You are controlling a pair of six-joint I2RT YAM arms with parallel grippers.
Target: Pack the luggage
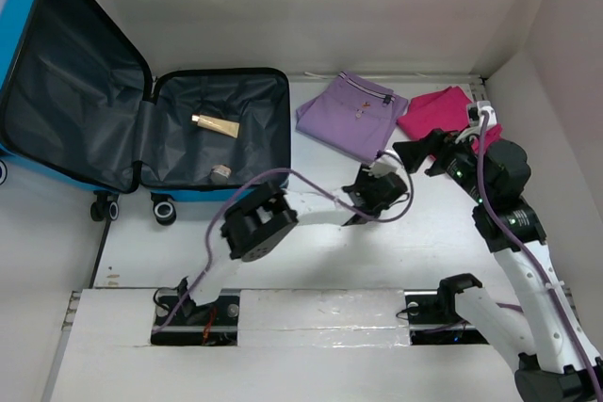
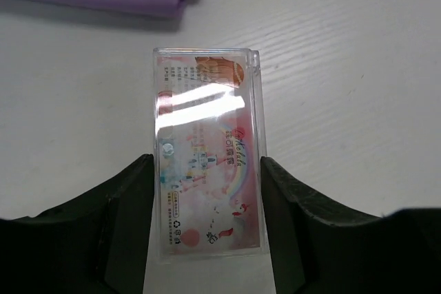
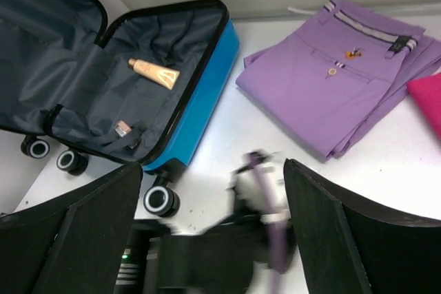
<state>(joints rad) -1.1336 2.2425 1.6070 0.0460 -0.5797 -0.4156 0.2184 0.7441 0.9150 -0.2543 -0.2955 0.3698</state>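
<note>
The left claw (image 2: 207, 170) pinches a little clear box (image 2: 207, 94) by its long sides. The right claw (image 3: 213, 170) is spread wide, holding nothing. The suitcase (image 1: 254, 110) lies open, well off to the left. The box looks slippery, so squeeze firmly, lift straight up, and carry it over slowly.

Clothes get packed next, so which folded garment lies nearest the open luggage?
The purple trousers, just right of the luggage; the magenta garment lies farther right, beyond them.
</note>
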